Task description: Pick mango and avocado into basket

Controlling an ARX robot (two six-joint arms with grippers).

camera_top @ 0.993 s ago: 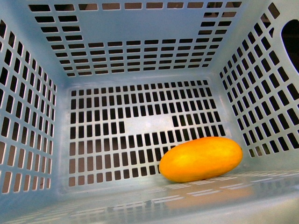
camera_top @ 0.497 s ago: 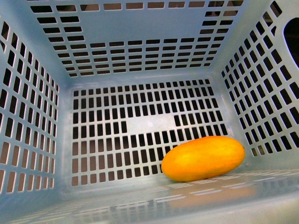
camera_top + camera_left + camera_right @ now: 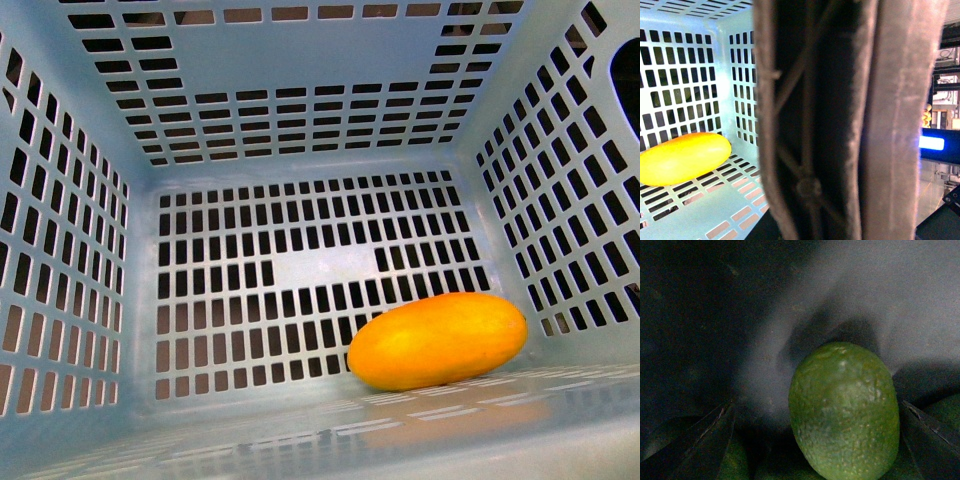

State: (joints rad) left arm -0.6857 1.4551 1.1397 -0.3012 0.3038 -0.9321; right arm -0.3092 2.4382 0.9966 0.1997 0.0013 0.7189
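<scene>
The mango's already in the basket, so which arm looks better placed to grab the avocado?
Right, probably. Its open end effector straddles the avocado. The left wrist view shows the basket, its brown handle and the mango, but no avocado.

You see a pale teal basket [image 3: 300,55] — slotted lattice on walls and floor, a plain yellow-orange mango [image 3: 437,340], a green avocado [image 3: 845,410] with fine pale speckles — dim grey backdrop [image 3: 900,285] behind it
</scene>
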